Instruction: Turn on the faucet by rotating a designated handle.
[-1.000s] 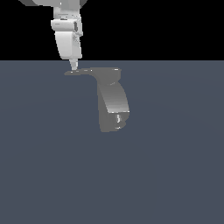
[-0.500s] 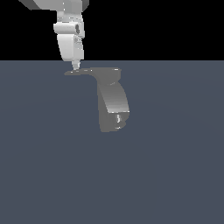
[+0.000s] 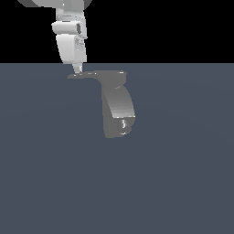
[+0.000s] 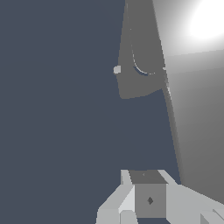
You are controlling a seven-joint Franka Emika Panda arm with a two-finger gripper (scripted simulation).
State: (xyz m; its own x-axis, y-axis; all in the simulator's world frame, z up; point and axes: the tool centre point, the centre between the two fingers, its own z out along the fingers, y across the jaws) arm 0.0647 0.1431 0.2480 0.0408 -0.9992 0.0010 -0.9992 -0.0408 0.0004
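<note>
Tool [image 3: 78, 70] tip rests on the outer end of the handle [image 3: 87, 74] in the upper left of the exterior view, probably placed far out for leverage; its fingers appear narrow, gripping nothing. Grey faucet [image 3: 118, 107] stands mid-frame on the tabletop [image 3: 55, 173]: matte, curved, blocky, with a shiny spot low down.

Flat slate-blue ground [image 3: 55, 173] fills the lower part of the exterior view — plain, no markings. Above it, black backdrop [image 3: 173, 27] w/ a straight horizon line. Wrist view — same slate-blue surface [image 4: 52, 109], brightly lit patch toward one corner.
</note>
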